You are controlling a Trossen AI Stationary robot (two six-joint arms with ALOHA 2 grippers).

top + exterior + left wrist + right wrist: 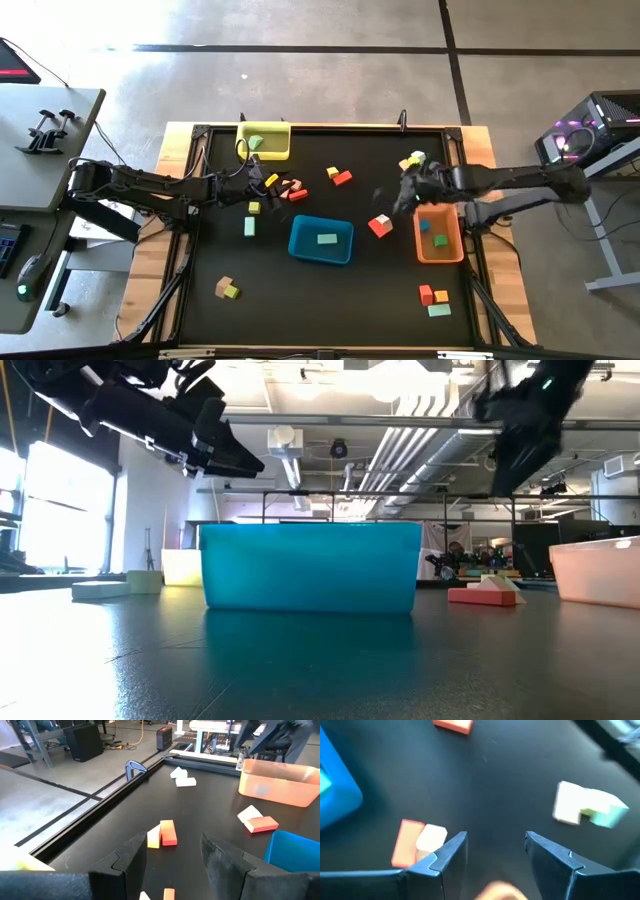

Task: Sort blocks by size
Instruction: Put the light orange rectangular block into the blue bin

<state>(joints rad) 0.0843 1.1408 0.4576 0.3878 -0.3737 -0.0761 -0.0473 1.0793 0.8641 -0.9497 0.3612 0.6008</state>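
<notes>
From above, the black table mat (pixel 330 290) carries three plastic trays: a yellow tray (pixel 265 141) at the far edge, a blue tray (pixel 321 240) in the middle holding a pale green bar (pixel 326 239), and an orange tray (pixel 438 235) on the right with small blocks inside. Loose blocks lie scattered: a red and orange pair (pixel 339 177) mid-table, a red and white cluster (pixel 380 226) between the blue and orange trays, a tan and lime pair (pixel 227 289) near the front left, and a small group (pixel 434 298) at the front right. The left gripper (pixel 262 182) sits just in front of the yellow tray; the right gripper (pixel 405 192) hangs beside the orange tray's far end.

The table-level view hides most blocks behind the blue tray's wall, yet it alone shows both arms raised above the mat.

The left wrist view shows the left gripper's fingers (pixel 134 860) parted and empty, with an orange bar and a yellow block (pixel 162 834) lying side by side beyond them.

The right wrist view shows the right gripper's fingers (pixel 451 854) spread, holding nothing, above bare mat between the red and white cluster and a white and pale green pair (pixel 587 806).
</notes>
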